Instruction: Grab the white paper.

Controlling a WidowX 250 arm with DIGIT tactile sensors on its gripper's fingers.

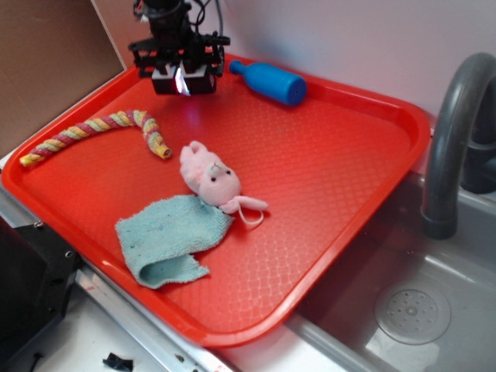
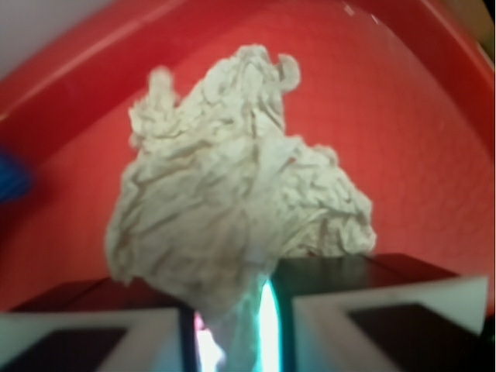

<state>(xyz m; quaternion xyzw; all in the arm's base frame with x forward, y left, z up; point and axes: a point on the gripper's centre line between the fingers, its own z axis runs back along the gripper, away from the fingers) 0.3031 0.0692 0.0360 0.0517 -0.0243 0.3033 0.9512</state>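
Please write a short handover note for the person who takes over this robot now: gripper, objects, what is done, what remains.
Gripper: at the tray's far corner, shut on the white paper; wrist view shows the wad pinched at its lower end.
Other things: blue bottle, rope toy, pink plush, blue cloth, all untouched on the tray.
Done: paper grabbed.
Left: probably only to lift it clear.

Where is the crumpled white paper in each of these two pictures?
Exterior view: only a small pale sliver of the white paper shows, under the gripper at the tray's far edge.
Wrist view: the white paper fills the centre, its lower end pinched between the fingers.
Shared landmark: the red tray.
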